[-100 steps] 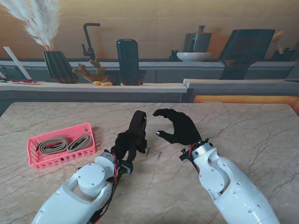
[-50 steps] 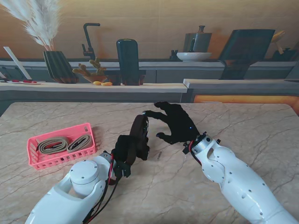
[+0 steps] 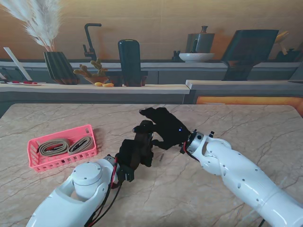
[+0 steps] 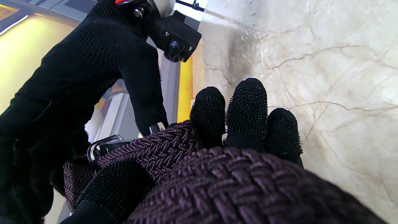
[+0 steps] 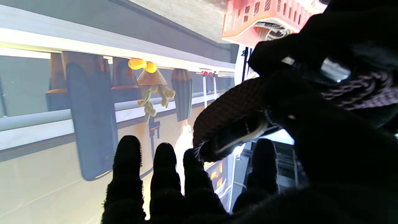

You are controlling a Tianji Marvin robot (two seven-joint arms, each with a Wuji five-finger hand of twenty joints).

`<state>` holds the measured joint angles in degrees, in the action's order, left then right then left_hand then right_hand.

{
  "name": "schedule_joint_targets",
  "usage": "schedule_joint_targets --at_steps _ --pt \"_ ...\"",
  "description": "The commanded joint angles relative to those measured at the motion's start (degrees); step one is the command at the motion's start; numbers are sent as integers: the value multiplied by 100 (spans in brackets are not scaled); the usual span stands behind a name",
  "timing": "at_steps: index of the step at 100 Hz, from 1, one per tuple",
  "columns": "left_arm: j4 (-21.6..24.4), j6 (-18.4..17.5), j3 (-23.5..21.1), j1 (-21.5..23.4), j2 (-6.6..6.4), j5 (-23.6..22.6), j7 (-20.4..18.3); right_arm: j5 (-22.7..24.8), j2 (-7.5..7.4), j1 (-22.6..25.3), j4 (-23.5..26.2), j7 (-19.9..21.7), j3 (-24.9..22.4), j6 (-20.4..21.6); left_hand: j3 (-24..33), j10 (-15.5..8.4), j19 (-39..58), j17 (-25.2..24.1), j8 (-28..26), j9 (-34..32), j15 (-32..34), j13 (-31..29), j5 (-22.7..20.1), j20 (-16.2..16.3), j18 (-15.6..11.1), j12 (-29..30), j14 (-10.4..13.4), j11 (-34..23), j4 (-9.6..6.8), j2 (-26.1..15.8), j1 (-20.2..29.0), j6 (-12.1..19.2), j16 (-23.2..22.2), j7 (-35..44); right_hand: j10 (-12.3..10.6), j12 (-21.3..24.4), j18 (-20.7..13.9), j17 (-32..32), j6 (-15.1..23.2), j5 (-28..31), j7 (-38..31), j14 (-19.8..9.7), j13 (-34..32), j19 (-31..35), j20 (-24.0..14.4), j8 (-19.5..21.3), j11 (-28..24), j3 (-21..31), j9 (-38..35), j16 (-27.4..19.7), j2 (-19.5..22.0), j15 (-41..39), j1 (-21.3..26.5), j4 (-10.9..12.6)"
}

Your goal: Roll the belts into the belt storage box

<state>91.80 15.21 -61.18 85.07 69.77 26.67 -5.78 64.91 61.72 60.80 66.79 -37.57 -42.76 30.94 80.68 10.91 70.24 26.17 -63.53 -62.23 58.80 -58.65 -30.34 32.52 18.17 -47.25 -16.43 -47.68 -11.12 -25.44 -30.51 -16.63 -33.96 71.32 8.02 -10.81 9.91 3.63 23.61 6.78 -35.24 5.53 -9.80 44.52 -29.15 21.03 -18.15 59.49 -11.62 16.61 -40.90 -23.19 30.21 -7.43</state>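
– What could go wrong here?

– The belt [image 3: 141, 137] could spring open. It's a dark woven roll, held up off the tabletop [image 3: 246, 127] in the middle of the frame. If either robot hand lets go too soon, I think the coil would come loose, and the metal ring [image 4: 101, 144] at its end could flop out.

– Who's holding it?

– The left robot hand [image 3: 134, 153]. Its fingers [image 4: 247, 109] are wrapped round the roll, with the thumb on the other side, so it's closed tight on the belt.

– And the other one?

– The right robot hand [image 3: 163, 126] reaches in from the right and sits right against the top of the roll. In its own wrist view four fingers stick out straight and a little apart. One finger or the thumb seems to touch the belt end by the ring. I can't tell if it really pinches it.

– Where does the belt go?

– Into the pink box [image 3: 35, 163] at the left of the frame, well apart from the hands. Two tan belts [image 3: 66, 146] already lie rolled in there.

– So there's room?

– It looks tight to me. A fat, loose roll might catch on the rim and not drop in.

– How are the arms?

– Both come up from the bottom corners and bend in to meet at the middle.
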Motion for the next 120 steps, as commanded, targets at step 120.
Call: schedule_joint_targets --at_steps 120 --pt "219 304 -41 136 75 65 175 -412 230 -694 -648 268 852 60 703 119 -204 -672 32 1054 -337 615 394 128 302 668 -178 750 313 -1454 -812 46 -15 -827 42 -1207 -165 235 -76 409 -4291 -153 -1450 1072 -15 1532 -3115 -1924 -1401 1070 2765 -1741 2221 -186"
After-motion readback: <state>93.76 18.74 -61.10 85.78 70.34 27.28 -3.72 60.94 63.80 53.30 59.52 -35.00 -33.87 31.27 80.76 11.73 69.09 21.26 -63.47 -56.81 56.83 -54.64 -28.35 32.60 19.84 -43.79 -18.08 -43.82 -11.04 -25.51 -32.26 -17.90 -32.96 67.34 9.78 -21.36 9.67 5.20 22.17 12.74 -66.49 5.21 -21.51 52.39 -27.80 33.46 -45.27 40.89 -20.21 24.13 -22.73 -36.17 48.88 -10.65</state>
